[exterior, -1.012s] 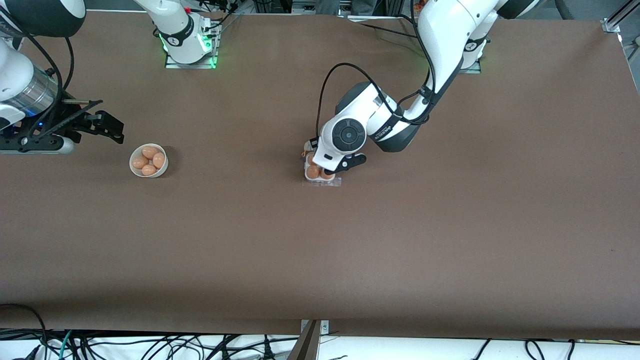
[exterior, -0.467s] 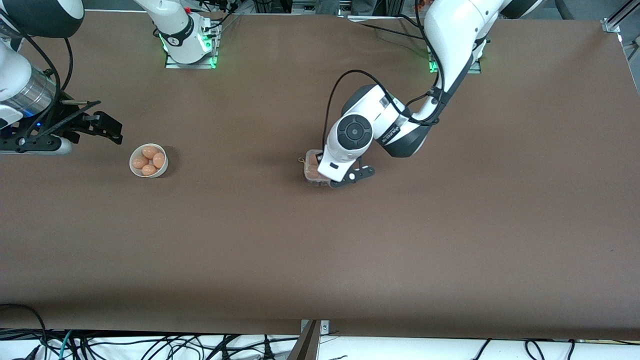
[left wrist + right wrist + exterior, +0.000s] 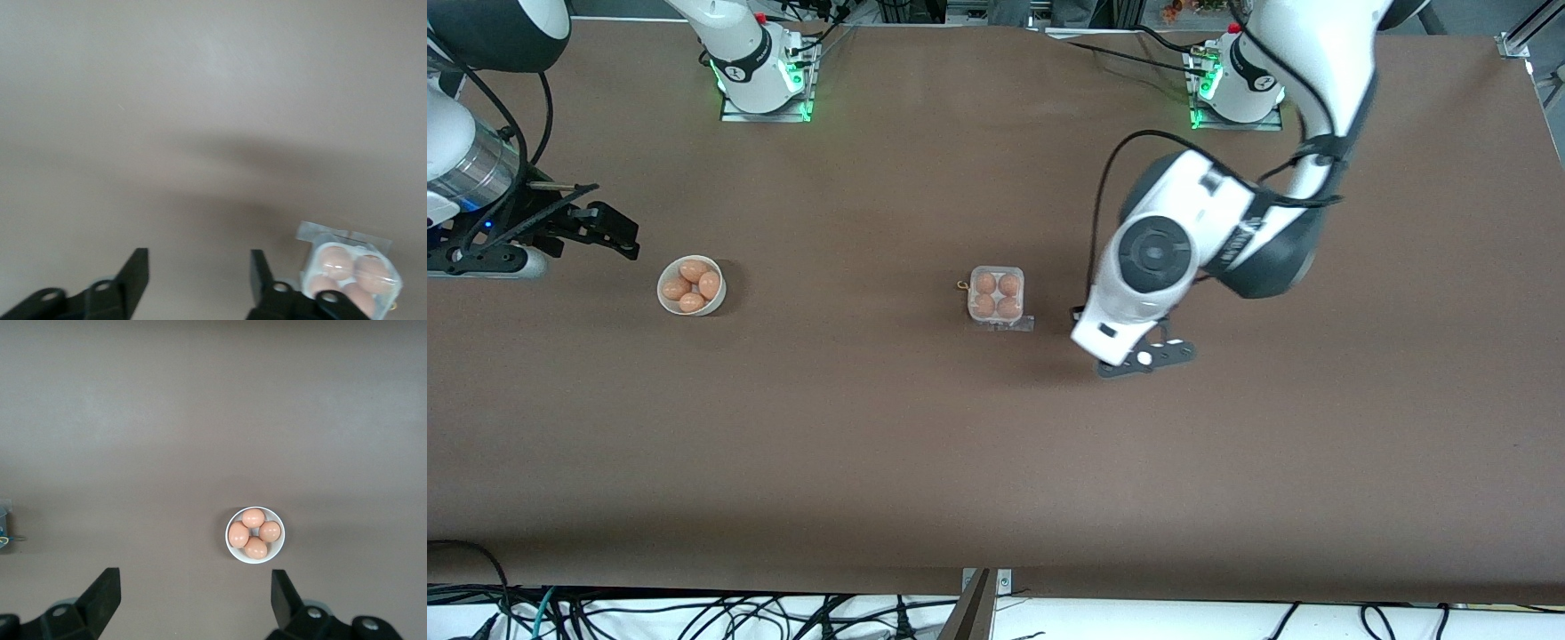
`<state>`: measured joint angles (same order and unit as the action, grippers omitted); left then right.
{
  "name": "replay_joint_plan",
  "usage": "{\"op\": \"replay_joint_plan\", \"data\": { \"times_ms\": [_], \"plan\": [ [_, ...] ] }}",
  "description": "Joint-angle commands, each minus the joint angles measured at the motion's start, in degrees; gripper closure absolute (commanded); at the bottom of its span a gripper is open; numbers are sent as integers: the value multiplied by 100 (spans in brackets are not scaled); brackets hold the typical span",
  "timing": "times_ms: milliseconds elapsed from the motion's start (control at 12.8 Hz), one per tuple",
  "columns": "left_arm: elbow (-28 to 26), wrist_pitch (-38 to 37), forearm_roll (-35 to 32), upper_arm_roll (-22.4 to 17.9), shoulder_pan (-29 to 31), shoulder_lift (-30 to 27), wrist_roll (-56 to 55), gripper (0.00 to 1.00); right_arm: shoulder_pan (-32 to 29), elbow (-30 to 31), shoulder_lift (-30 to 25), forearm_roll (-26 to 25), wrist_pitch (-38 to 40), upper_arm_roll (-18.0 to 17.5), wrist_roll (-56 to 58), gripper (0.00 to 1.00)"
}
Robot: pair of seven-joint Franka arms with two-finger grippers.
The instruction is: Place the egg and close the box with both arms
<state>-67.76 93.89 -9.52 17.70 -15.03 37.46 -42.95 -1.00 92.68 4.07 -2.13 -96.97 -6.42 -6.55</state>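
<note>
Front view. The box (image 3: 996, 296) sits mid-table with its clear lid down over four eggs (image 3: 997, 295), one per cell. The left gripper (image 3: 1145, 357) hangs over bare table (image 3: 996, 462) at the left arm's end of the box, well apart from it; its jaws cannot be judged here. The right gripper (image 3: 596, 229) waits over the right arm's end of the table, near the white bowl (image 3: 691, 285) of four spare eggs, its jaws spread and empty. Compared with half a second earlier, when the left gripper was lifted above the box, that gripper is now clear of it, and the lid lies flat.

Left wrist view. The left gripper (image 3: 197, 280) has jaws standing apart with nothing between them; the box (image 3: 350, 268) lies outside the jaws, off to one side. Risk, as a judgement: if the lid's catch is not pressed home it may spring up unnoticed.

Right wrist view. The right gripper (image 3: 195, 597) has jaws wide apart and empty; the bowl (image 3: 255, 534) lies ahead of the gap. Risk: a needless further descent would fetch a surplus egg.
</note>
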Motion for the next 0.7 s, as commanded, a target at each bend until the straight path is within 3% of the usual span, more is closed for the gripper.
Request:
{"op": "replay_joint_plan", "data": {
  "times_ms": [0, 233, 389, 623],
  "plan": [
    [105, -213, -164, 40, 412, -239, 594, 16, -67, 4, -20, -60, -50, -44, 39, 0],
    [114, -213, -251, 14, 633, -275, 603, 15, -67, 13, -20, -60, -50, -53, 31, 0],
    [97, -196, -671, 31, 799, -396, 647, 13, -67, 4, -20, -60, -50, -44, 39, 0],
    [18, -231, -744, -39, 1194, -686, 1628, 4, -67, 4, -20, -60, -50, -44, 31, 0]
  ]
}}
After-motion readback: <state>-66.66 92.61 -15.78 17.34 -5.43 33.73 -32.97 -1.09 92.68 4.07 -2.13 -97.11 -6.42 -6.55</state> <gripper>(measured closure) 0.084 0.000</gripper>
